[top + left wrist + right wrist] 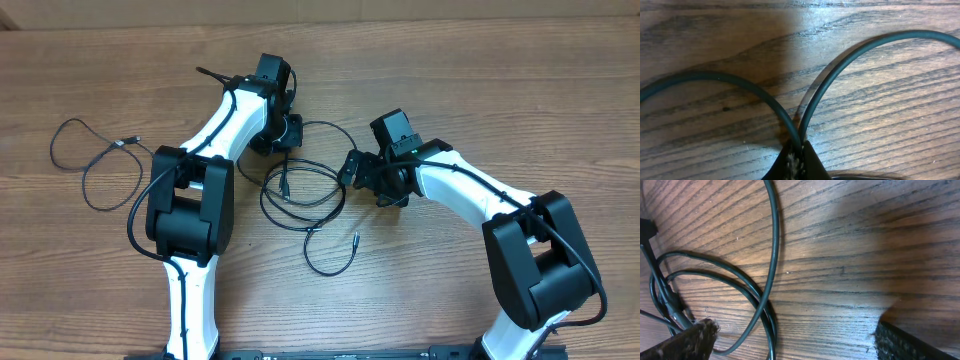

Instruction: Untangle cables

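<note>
The left claw (794,162) is pinching a black cable (850,55) between its pressed-together tips, with two strands arching away from them over the wooden table (890,130). The right claw (795,340) is standing spread wide, and the tangled cables (740,287) are lying under its gap, close to one of its pads (690,340). A separate cable (120,144) is lying well apart from both claws.

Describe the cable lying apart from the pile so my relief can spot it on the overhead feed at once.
Find the left arm on the wooden table. Beyond it, toward the left edge of the overhead view, lies the lone cable. Unlike the tangled cables between the two arms, it forms loose open loops with one small plug, and a strand runs on under the left arm.
</note>
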Tool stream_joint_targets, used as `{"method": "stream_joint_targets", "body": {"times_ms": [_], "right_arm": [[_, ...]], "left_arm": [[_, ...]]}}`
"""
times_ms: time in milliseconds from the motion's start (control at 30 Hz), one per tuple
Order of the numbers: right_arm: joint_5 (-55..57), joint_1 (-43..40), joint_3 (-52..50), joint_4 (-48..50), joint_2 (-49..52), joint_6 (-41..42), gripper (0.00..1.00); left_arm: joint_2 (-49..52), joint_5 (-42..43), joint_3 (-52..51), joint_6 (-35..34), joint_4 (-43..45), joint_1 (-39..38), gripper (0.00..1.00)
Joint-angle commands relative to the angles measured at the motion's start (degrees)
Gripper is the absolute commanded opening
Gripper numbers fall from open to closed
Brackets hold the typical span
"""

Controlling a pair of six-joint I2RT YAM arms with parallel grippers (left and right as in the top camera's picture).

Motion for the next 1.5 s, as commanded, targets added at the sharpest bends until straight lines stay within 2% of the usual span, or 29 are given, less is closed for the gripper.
{"method": "stream_joint_targets", "body": {"times_ms": [0, 567, 800, 933, 1067, 1167, 1233, 1300, 1367, 1467], "right_arm": [[1.1, -0.1, -0.4, 0.0, 0.3, 0.0, 1.00], [1.1, -0.1, -0.4, 0.0, 0.3, 0.0, 1.00], [1.1, -0.1, -0.4, 0.0, 0.3, 0.0, 1.00], [1.1, -0.1, -0.4, 0.0, 0.3, 0.0, 1.00], [1.1, -0.1, -0.4, 0.0, 0.3, 0.0, 1.00], [1.1, -0.1, -0.4, 0.0, 0.3, 0.0, 1.00], [1.1, -0.1, -0.4, 0.0, 0.3, 0.0, 1.00], [1.1, -0.1, -0.4, 0.0, 0.3, 0.0, 1.00], [1.1, -0.1, -0.4, 0.0, 0.3, 0.0, 1.00], [1.1, -0.1, -0.4, 0.0, 0.3, 0.0, 1.00]], "left_arm": [[3.9, -1.0, -2.4, 0.0, -0.8, -0.2, 0.04], [3.9, -0.9, -2.4, 1.2, -0.8, -0.2, 0.04], [3.1, -0.7, 0.2, 1.3, -4.3, 0.6, 0.04], [0.5, 8.9, 0.2, 11.6, -4.4, 1.1, 0.04], [-4.4, 27.6, 0.2, 26.8, -7.4, 3.0, 0.04], [-6.4, 37.8, 0.2, 31.9, -9.7, 5.2, 0.04], [-6.7, 47.9, 0.2, 38.5, -12.9, 7.6, 0.04], [-6.7, 57.1, 0.2, 48.6, -18.4, 10.3, 0.04], [-6.7, 60.8, 0.2, 54.8, -22.3, 12.4, 0.04], [-6.7, 60.4, 0.0, 56.4, -23.3, 15.5, 0.04]]}}
